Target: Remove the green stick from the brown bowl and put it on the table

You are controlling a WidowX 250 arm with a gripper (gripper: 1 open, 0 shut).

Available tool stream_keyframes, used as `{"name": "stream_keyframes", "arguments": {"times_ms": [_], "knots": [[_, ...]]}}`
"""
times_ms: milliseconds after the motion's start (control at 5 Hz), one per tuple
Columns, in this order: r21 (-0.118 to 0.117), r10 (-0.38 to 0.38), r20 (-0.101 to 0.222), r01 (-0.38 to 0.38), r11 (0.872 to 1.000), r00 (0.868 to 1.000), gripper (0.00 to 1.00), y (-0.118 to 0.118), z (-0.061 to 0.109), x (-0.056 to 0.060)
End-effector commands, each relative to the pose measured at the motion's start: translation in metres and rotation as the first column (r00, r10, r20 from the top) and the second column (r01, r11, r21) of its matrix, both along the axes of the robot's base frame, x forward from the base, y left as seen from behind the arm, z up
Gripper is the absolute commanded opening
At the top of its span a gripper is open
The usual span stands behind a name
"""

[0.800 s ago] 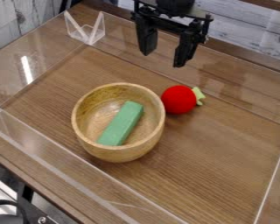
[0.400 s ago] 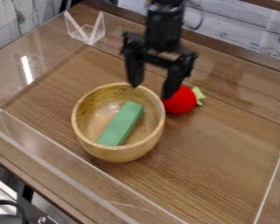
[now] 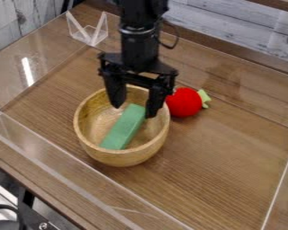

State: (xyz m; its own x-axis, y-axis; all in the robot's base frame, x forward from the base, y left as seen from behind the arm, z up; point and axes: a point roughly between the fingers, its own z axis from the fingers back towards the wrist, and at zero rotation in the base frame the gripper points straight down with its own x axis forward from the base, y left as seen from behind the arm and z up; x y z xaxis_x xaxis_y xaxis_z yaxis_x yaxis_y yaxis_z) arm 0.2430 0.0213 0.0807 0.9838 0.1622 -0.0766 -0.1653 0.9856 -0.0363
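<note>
The brown bowl (image 3: 89, 137) is formed as a round, light-brown wooden vessel with a thick rim and visible grain. It is set upright on the table (image 3: 219, 171), and its far rim is partly covered from view. The green stick (image 3: 122, 130) is a flat, matte, light-green rectangular bar. It is contained within the bowl and laid at a slant, with its far end directed slightly toward the right of the view. The far end appears to be raised toward the rim, though this cannot be confirmed from the single view. The table is surfaced in brown wood grain and bordered by low clear walls.
</note>
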Motion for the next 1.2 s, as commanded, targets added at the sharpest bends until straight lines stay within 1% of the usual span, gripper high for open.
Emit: {"name": "stream_keyframes", "arguments": {"times_ms": [0, 200, 600, 1000], "knots": [[-0.005, 0.022, 0.070, -0.021, 1.000, 0.997, 1.00, 0.002, 0.006, 0.003], [-0.010, 0.048, 0.084, -0.047, 0.999, 0.995, 1.00, 0.002, 0.000, 0.004], [-0.025, 0.092, 0.133, -0.089, 0.996, 0.987, 1.00, 0.001, -0.007, 0.007], [-0.025, 0.106, 0.180, -0.103, 0.994, 0.978, 1.00, -0.001, -0.009, 0.010]]}}
